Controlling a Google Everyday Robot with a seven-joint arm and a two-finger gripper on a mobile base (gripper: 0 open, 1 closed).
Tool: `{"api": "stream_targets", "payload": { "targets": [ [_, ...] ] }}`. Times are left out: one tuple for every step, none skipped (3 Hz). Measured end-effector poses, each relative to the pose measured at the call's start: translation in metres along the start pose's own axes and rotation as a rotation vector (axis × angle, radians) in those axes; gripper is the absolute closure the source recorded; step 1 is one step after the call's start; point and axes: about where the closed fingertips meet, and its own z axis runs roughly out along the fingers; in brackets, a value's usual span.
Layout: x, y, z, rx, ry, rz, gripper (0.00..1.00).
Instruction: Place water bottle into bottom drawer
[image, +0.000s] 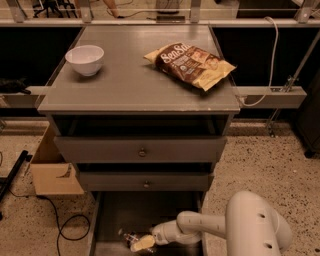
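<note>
Gripper: the gripper (141, 243) is low inside the bottom drawer (145, 210), near its front left part, with a pale yellowish tip pointing left.
Grasp: cannot tell whether it clasps the bottle or only rests against it; the spot is dark.
Water bottle: the water bottle (130, 236) lies inside the bottom drawer, touching the gripper's tip on its upper left side; what seems to be a reddish label band shows.
Arm: the white forearm (200, 227) reaches left from the rounded white housing (257, 227) at the lower right, over the drawer's right side.
Bottom drawer: pulled open, with a flat dark grey floor.
Middle drawer: the middle drawer (165, 181), with a small round knob (146, 184), sits just above and is pulled out a little.
Top drawer: the top drawer (100, 149), with its own knob (142, 152), is pulled out slightly more.
Cabinet top: the grey cabinet top (135, 85) carries a white bowl (85, 59) at the left and a brown-and-yellow chip bag (190, 64) at the right, well apart.
Floor: a cardboard box (52, 172) stands just left of the cabinet, with a black cable (60, 227) looping in front of it on the speckled floor (260, 160).
</note>
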Motion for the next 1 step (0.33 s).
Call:
{"api": "stream_targets", "payload": {
  "targets": [
    [0.0, 0.0, 0.0, 0.0, 0.0, 0.0, 0.0]
  ]
}}
